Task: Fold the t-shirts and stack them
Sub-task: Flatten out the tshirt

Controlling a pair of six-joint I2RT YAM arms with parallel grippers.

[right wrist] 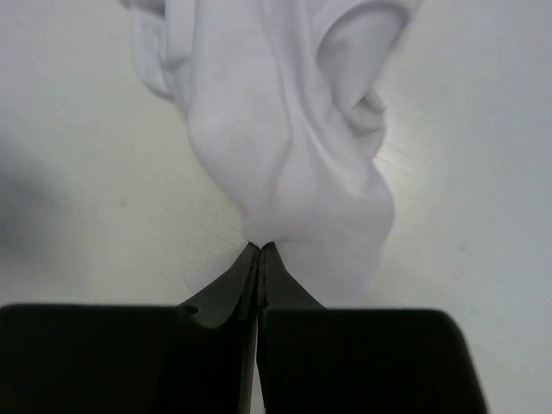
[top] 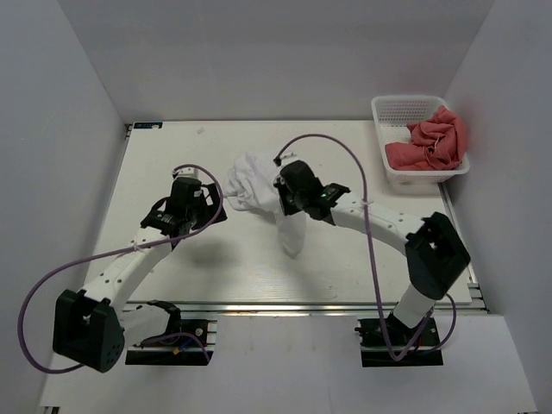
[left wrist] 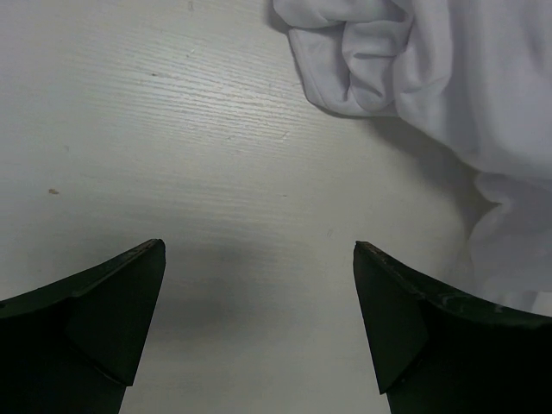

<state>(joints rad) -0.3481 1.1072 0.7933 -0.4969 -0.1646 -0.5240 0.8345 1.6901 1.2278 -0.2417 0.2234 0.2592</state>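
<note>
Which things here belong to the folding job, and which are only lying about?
Job: white t-shirt, pinched by the shut right gripper; red t-shirt, crumpled in the white basket; left gripper, open above the table.
Not the job: the basket itself; purple cables.

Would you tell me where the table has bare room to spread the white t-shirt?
Bare table lies far-left, between the left hand and the back edge, and near-centre, in front of the white t-shirt. Crowded: mid-table around the right hand, and far-right by the basket.
</note>
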